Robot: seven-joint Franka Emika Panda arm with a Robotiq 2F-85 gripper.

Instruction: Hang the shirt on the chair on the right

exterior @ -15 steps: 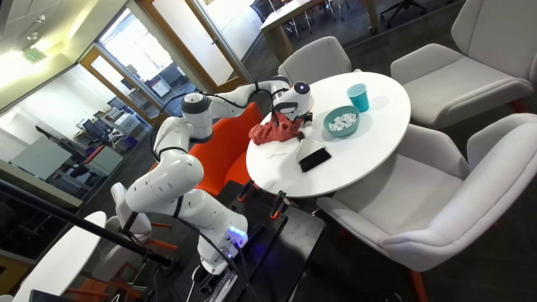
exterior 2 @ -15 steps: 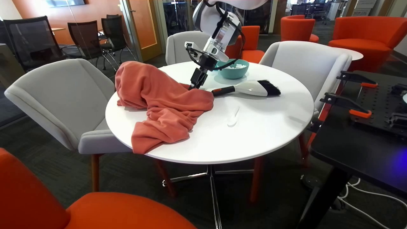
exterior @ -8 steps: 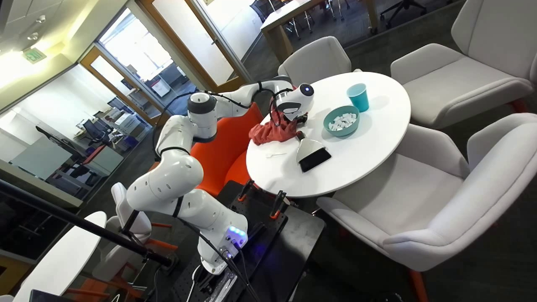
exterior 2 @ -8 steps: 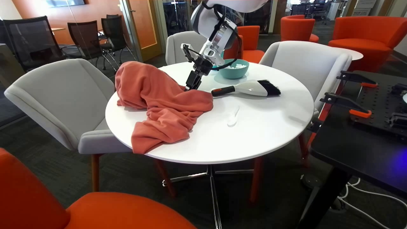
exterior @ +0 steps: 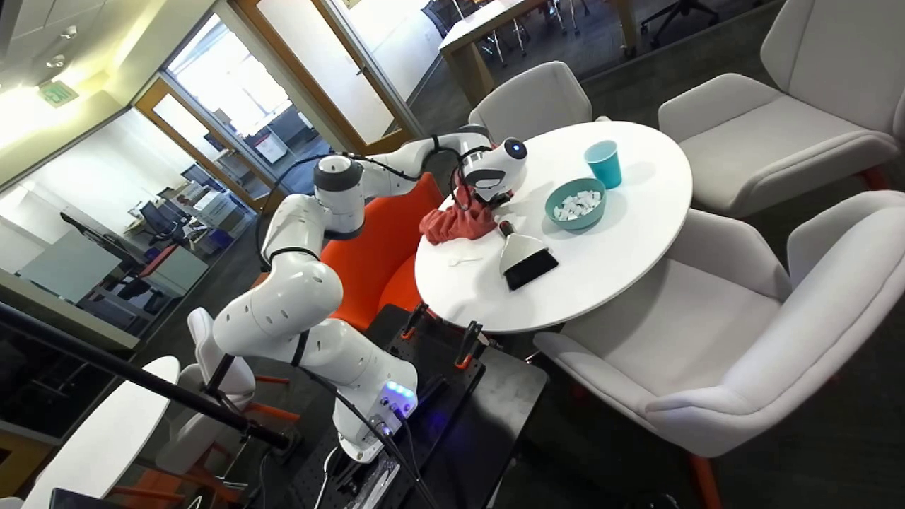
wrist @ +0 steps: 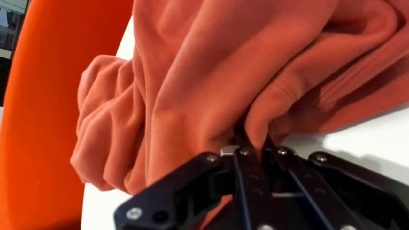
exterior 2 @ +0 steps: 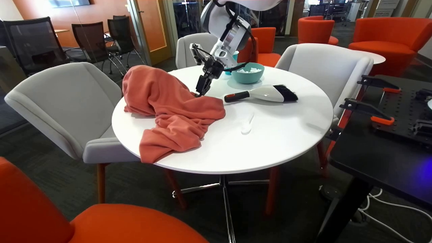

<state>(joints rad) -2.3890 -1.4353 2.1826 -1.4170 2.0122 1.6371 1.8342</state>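
The shirt (exterior 2: 175, 108) is a crumpled coral-red heap on the white round table (exterior 2: 263, 145), one end reaching the table's edge. Seen from the wrist, my gripper (wrist: 254, 135) is shut on a narrow fold of the shirt (wrist: 204, 73); cloth hides the fingertips. In an exterior view the gripper (exterior 2: 202, 89) reaches down at the shirt's far side. Several chairs ring the table, among them a grey chair (exterior 2: 327, 64), another grey chair (exterior 2: 60, 104) and an orange chair (exterior 2: 128, 222). I cannot tell which one is the chair on the right.
A brush (exterior 2: 266, 93) lies with its handle close to the shirt. Nearby are a teal bowl (exterior: 576, 205) of white pieces, a blue cup (exterior: 603, 162) and a white plastic spoon (exterior 2: 247, 123). Black clamps (exterior 2: 368, 108) sit on the dark stand's edge.
My gripper has shifted a little toward the shirt's heap and its jaws have come together on the cloth. The shirt's edge has drawn slightly away from the brush handle.
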